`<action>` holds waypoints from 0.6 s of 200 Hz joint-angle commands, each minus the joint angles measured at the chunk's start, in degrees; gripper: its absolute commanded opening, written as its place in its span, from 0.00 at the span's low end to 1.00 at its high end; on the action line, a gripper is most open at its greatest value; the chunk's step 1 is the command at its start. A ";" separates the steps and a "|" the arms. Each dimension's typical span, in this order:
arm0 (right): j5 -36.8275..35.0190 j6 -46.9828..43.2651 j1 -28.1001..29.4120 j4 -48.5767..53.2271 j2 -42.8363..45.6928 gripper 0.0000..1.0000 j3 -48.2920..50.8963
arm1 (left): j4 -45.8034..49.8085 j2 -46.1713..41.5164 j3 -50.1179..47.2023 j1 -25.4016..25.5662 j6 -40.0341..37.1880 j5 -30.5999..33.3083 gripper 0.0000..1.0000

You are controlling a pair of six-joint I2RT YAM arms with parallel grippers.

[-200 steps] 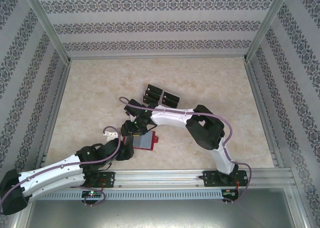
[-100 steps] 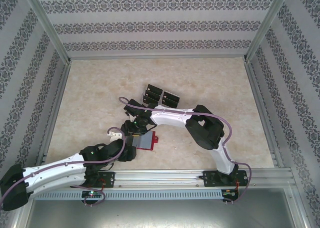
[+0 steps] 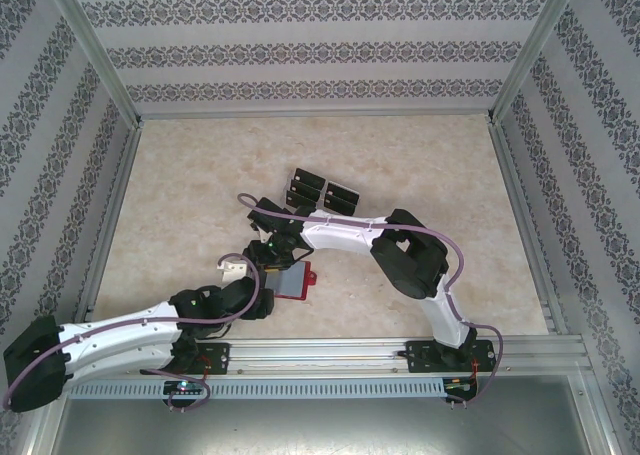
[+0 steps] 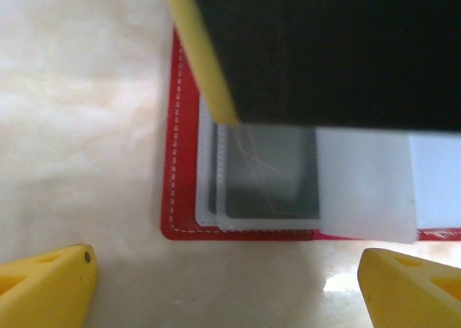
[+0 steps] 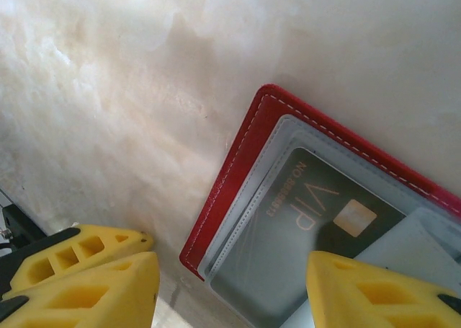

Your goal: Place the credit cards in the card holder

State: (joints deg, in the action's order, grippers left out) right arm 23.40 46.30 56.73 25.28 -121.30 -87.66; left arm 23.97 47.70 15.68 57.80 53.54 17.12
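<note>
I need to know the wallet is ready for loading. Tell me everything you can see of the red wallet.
The red wallet lies open and flat on the pale table. It looks leather-like, with white stitching round its rim. Inside are clear plastic sleeves; one holds a dark card marked VIP with a gold chip. The right pincer hangs over it, one yellow finger down at the sleeves; whether it touches is unclear.

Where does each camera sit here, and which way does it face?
Top external: above and behind, looking down on the table, left arm, right arm, credit cards.
Left wrist: faces down past the open left tool at the card holder.
Right wrist: faces down past the right tool at the card holder's corner.
Shared: both wrists see the card holder.
</note>
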 commanded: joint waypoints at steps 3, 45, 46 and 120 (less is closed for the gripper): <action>0.51 -0.86 -0.65 1.35 -0.90 0.57 -1.42 | 1.09 0.78 1.72 0.97 2.45 5.04 0.94; 0.23 -0.95 -1.02 1.66 1.09 0.57 -3.14 | 1.09 0.40 2.10 1.00 3.35 7.74 0.95; 0.19 -0.95 -1.06 1.72 1.12 0.57 -3.22 | 1.09 0.43 2.13 1.00 3.38 7.83 0.95; -2.94 0.08 -3.24 -0.44 10.38 0.57 -0.75 | 5.91 -3.34 2.55 0.95 7.47 12.11 0.96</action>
State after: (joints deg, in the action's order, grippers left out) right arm 22.98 46.02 55.05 26.15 -118.45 -90.59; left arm 25.30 46.26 16.53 57.82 58.22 25.58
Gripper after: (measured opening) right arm 0.566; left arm 0.953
